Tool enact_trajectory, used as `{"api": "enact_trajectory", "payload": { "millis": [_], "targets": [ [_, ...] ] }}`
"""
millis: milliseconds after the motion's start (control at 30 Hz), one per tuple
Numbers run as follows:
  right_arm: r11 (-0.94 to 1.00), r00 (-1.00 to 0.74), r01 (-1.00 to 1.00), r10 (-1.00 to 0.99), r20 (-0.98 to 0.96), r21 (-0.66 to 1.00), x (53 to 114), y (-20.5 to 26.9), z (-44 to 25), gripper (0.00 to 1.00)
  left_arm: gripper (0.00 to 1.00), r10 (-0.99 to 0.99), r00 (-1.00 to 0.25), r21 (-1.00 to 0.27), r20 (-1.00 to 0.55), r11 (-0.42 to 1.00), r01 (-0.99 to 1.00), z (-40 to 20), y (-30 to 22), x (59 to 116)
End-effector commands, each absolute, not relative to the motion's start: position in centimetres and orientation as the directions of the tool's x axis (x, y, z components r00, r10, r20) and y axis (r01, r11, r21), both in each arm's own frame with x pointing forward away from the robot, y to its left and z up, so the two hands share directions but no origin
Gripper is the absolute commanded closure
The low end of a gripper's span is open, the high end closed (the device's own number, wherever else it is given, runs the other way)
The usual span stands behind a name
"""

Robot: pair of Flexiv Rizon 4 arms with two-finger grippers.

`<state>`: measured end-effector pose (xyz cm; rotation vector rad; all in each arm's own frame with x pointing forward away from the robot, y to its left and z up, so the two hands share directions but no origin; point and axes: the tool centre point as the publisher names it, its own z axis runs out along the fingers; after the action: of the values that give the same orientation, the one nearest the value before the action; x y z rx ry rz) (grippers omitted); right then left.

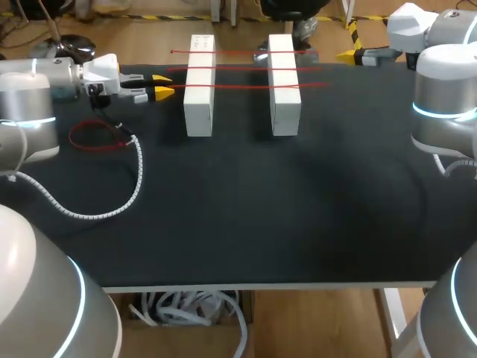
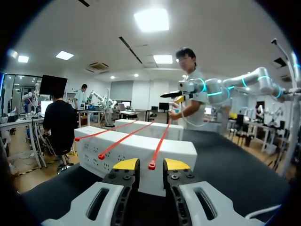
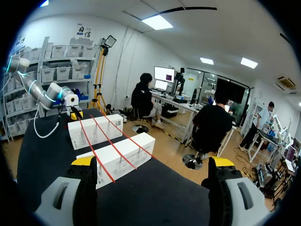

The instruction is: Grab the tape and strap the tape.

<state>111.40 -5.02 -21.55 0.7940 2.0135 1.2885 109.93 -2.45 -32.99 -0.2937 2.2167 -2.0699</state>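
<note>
Left tool (image 2: pixel 151 164) released, red tape (image 2: pixel 161 142) end just ahead between tips; right tool (image 3: pixel 153 162) released, well apart.

3 red tapes (image 1: pixel 238 68), 2 white blocks (image 1: pixel 199 112), black table (image 1: pixel 261 209) — yellow-tipped left end effector (image 1: pixel 162 85)

Left pincer (image 2: pixel 151 165) — base out of view
</note>
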Motion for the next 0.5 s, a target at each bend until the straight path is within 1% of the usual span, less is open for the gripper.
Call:
{"api": "enact_trajectory", "payload": {
  "millis": [33, 200, 233, 267, 300, 500],
  "targets": [
    [0.345, -0.632, 0.157, 0.755, -0.174, 0.925, 111.41, -5.02, -21.6, 0.0, 0.8, -0.198, -0.978, -0.995, 0.063, 0.061, -0.076, -33.07, -2.43, 110.19],
    [0.345, -0.632, 0.157, 0.755, -0.174, 0.925, 111.41, -5.02, -21.6, 0.0, 0.85, -0.2, -0.978, -0.995, 0.063, 0.061, -0.077, -33.07, -2.45, 110.31],
    [0.345, -0.632, 0.157, 0.755, -0.174, 0.925, 111.41, -5.02, -21.6, 0.0, 0.87, -0.2, -0.978, -0.995, 0.063, 0.061, -0.077, -33.07, -2.46, 110.32],
    [0.345, -0.632, 0.157, 0.755, -0.174, 0.925, 111.41, -5.02, -21.6, 0.0, 0.96, -0.199, -0.978, -0.995, 0.064, 0.06, -0.077, -33.07, -2.47, 110.33],
    [0.345, -0.632, 0.157, 0.755, -0.174, 0.925, 111.41, -5.02, -21.6, 0.0, 1.0, -0.199, -0.978, -0.995, 0.064, 0.06, -0.077, -33.06, -2.48, 110.34],
    [0.345, -0.632, 0.157, 0.755, -0.174, 0.925, 111.41, -5.02, -21.6, 0.0, 1.0, -0.195, -0.979, -0.995, 0.066, 0.06, -0.079, -33.07, -2.54, 110.33]
  ]
}}
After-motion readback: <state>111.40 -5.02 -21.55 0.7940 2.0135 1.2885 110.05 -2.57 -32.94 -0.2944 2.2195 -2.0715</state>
